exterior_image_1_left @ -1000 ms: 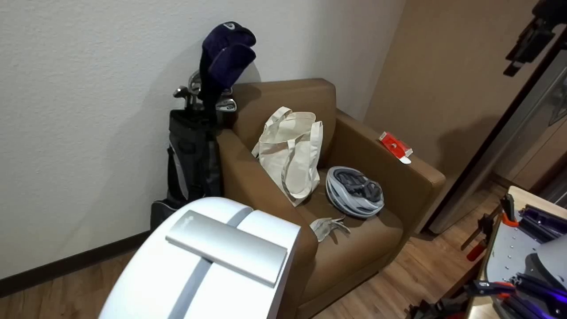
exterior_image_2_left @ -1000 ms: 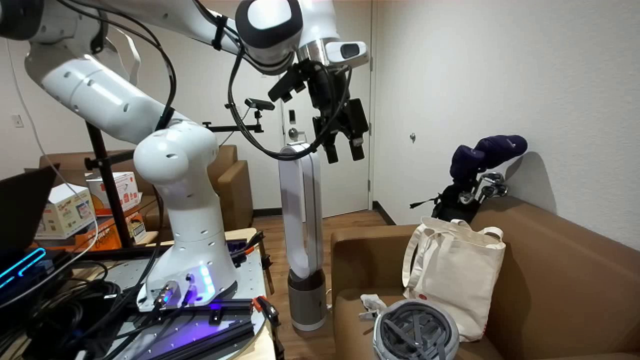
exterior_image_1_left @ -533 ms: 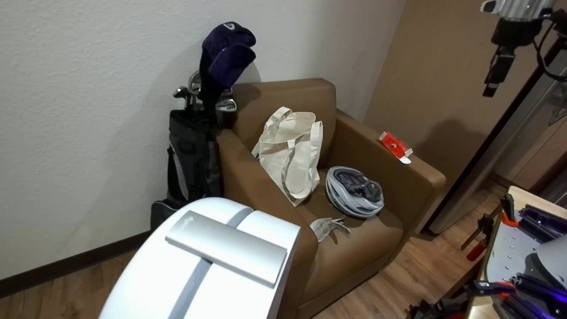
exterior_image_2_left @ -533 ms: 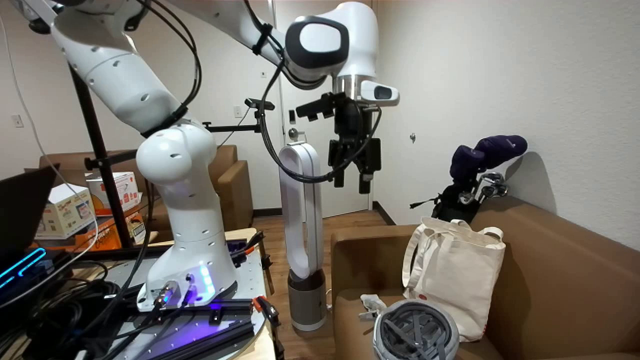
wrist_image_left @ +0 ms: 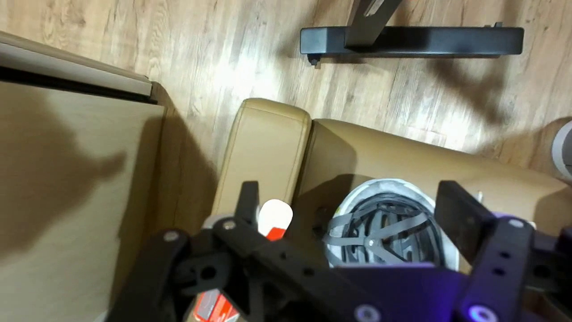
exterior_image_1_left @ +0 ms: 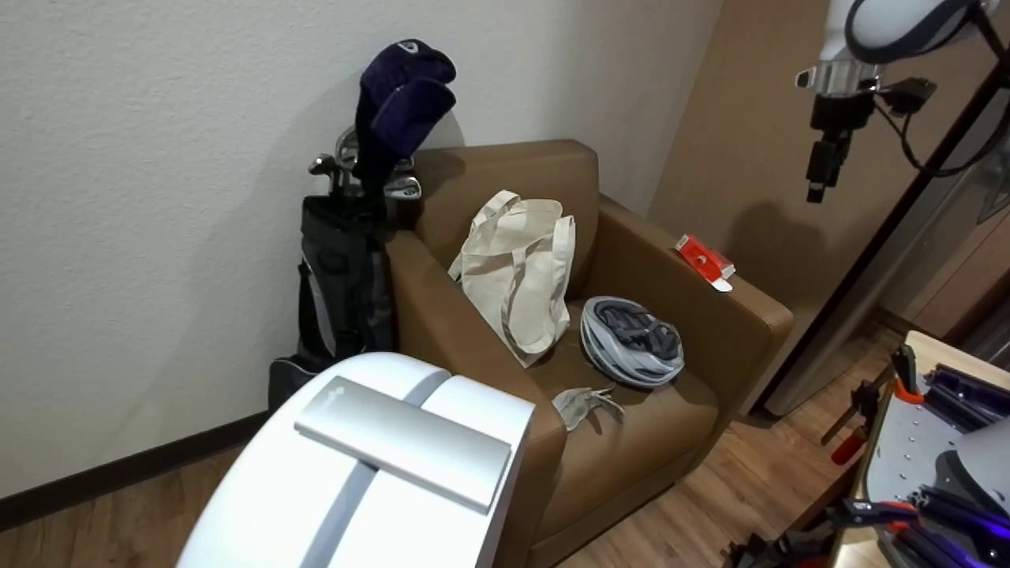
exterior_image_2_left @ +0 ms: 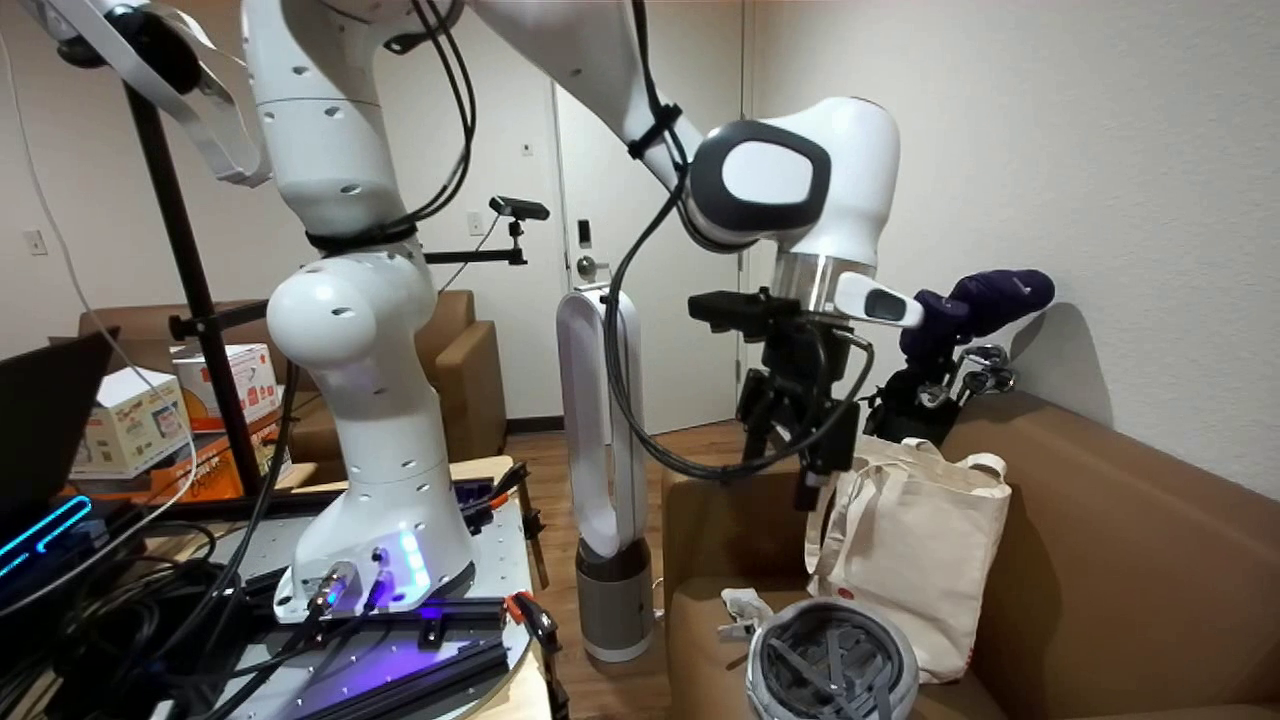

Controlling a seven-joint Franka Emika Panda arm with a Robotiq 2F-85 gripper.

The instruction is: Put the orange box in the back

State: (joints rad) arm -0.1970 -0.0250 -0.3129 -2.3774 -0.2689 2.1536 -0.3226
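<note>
The orange box (exterior_image_1_left: 705, 259), small, red-orange with a white end flap, lies on the brown armchair's armrest. In the wrist view the gripper's left side hides most of the box (wrist_image_left: 216, 307); its white flap and red parts show. It is not visible in an exterior view that faces the robot. The cream cloth bag (exterior_image_1_left: 517, 276) leans upright against the chair back, handles up, and shows in an exterior view (exterior_image_2_left: 925, 545). My gripper (exterior_image_1_left: 817, 189) hangs in the air, apart from the box, pointing down. In the wrist view its fingers (wrist_image_left: 348, 192) are wide apart with nothing between them.
A grey helmet (exterior_image_1_left: 631, 343) and a light glove (exterior_image_1_left: 584, 405) lie on the chair seat. A golf bag (exterior_image_1_left: 343, 276) stands beside the chair. A tall white fan (exterior_image_2_left: 605, 430) stands between robot table and chair. A large white object (exterior_image_1_left: 410, 442) fills the foreground.
The arm has reached forward and down toward the armchair; the gripper has moved lower and closer to the box. The box, bag, helmet and glove have not moved.
</note>
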